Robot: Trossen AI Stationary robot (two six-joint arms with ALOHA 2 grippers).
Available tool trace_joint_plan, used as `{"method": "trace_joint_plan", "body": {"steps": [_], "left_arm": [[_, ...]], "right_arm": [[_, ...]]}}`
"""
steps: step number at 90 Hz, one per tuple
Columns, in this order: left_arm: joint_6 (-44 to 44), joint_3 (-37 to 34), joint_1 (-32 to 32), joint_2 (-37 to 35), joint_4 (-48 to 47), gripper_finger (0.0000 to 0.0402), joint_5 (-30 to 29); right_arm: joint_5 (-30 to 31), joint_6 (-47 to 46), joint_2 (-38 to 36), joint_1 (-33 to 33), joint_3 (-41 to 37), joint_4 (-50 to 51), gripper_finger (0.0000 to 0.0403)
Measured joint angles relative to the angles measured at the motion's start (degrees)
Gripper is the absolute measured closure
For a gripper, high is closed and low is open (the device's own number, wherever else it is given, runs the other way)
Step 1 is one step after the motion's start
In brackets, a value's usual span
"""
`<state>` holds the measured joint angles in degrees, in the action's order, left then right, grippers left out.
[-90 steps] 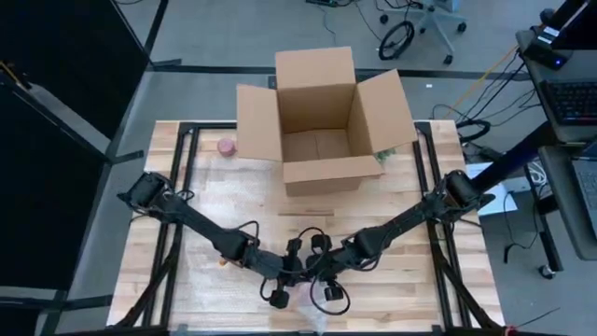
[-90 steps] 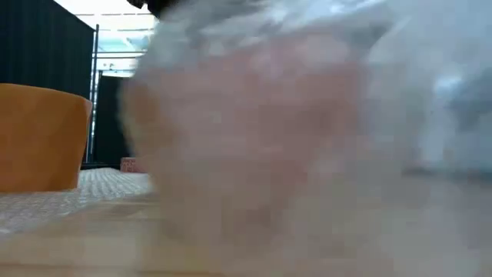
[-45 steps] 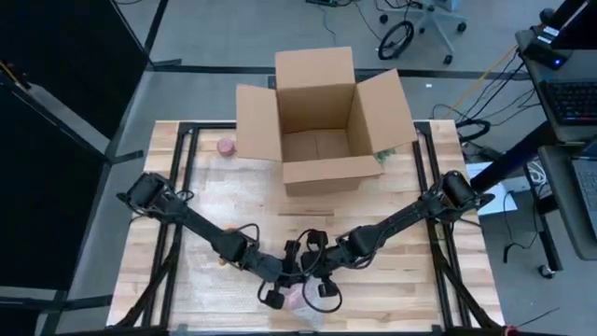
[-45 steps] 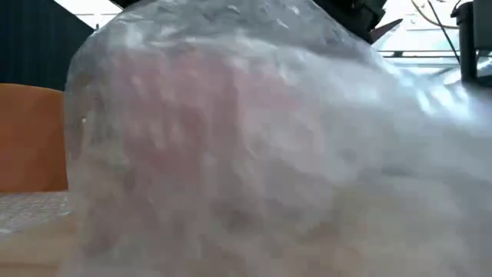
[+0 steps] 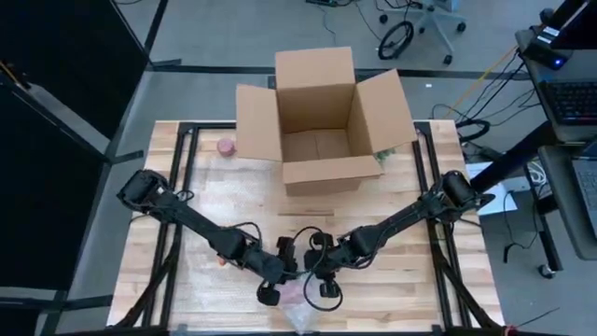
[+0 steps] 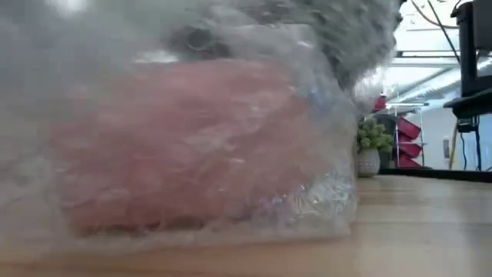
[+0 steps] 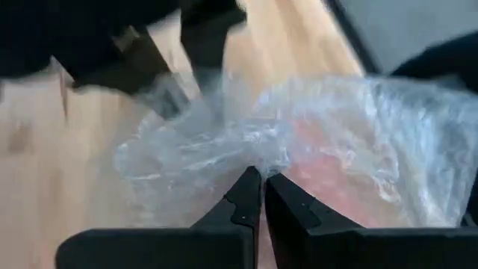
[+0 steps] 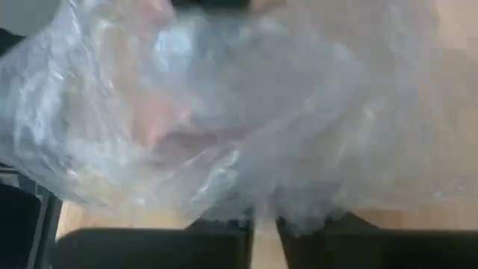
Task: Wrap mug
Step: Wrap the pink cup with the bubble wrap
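**Both grippers at wrapped mug, bottom centre of table**

The mug [image 6: 184, 146], pink and lying inside clear bubble wrap [image 7: 202, 142], sits near the bottom edge of the high view, slightly left of centre. In the low view it fills the left and middle of the frame, resting on the wooden table [image 6: 423, 223].

The left gripper [image 5: 270, 291] is at the left side of the bundle. Its wrist view shows the two fingers [image 7: 243, 202] nearly closed, with a fold of bubble wrap pinched at their tips.

The right gripper [image 5: 326, 287] is at the right side of the bundle, close to the left one. Its wrist view shows wrap bunched directly above its fingers [image 8: 224, 228], which stand a narrow gap apart; whether they grip the film cannot be told.

An open cardboard box [image 5: 322, 121] stands at the top centre of the table, well apart from the bundle. A small pink object [image 5: 226, 147] lies just left of the box.
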<state>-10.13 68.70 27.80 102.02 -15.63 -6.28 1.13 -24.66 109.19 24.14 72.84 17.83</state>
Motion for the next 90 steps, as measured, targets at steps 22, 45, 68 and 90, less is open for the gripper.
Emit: {"method": "trace_joint_plan", "body": {"steps": [22,45,68,90], "left_arm": [[-6.2,11.1,1.4,-0.1,-23.5,0.0332,0.3],[-14.9,8.6,10.1,-0.9,-24.1,0.0334,-4.1],[-16.3,-2.4,9.9,-0.9,-0.5,0.0345,-0.9],[-15.7,-2.8,9.7,-3.9,-7.1,0.0346,0.5]], "right_arm": [[0.1,1.2,0.0,-0.1,0.0,-0.2,0.0249],[0.4,7.2,0.4,1.3,-0.4,-7.9,0.0228],[0.6,10.0,5.8,1.4,-2.3,-19.8,0.0227],[0.7,11.8,6.9,1.4,-2.3,-21.1,0.0227]]}}
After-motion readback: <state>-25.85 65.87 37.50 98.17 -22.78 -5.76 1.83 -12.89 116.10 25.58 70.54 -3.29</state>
